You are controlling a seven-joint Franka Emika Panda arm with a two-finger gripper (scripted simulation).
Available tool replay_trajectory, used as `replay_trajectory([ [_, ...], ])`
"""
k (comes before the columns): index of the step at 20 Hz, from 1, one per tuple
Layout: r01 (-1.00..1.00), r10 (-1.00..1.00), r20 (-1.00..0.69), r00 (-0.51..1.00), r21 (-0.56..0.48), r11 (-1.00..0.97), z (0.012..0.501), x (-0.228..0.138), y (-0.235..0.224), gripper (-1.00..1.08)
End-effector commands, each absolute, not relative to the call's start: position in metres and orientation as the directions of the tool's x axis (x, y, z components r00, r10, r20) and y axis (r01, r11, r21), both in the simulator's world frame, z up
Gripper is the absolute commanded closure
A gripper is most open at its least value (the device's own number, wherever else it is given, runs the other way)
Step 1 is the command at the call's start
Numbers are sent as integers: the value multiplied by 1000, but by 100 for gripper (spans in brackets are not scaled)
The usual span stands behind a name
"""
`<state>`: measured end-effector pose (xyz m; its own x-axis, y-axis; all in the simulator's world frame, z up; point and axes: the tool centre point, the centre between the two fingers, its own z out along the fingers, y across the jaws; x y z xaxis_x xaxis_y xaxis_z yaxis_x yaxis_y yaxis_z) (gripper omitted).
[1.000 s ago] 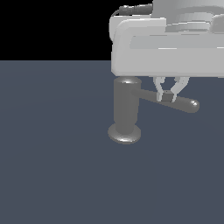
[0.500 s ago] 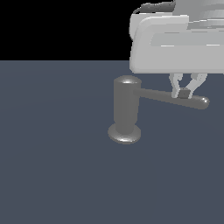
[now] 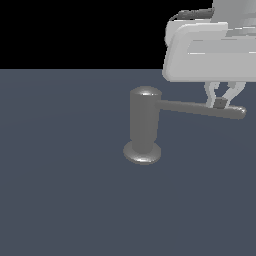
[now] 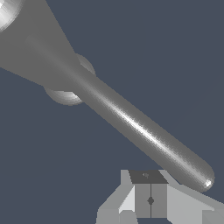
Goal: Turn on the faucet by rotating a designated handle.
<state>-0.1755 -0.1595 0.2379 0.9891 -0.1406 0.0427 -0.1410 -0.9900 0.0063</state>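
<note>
Since a second ago I've swept the long thin grey metal handle (image 3: 200,108) toward the exterior view's right; it juts from the dull grey cylindrical faucet (image 3: 144,125) standing on the worktop. My hand (image 3: 220,103), fingers together, pushes near its tip. The rod looks rigid and slippery: best leverage far out.

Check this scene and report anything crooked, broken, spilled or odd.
Nothing stands out. The faucet stands upright on its round foot, its handle sticks out sideways, straight and whole, and the gripper sits beside the rod near its tip. No spill or damage shows on the floor.
</note>
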Motion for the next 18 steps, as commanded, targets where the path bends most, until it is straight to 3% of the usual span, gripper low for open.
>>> replay_trajectory([
  [1,-133,-132,34,991,7,-991,233,-168,-163,108],
  [18,-142,-142,18,990,4,-990,227,-132,-206,108],
])
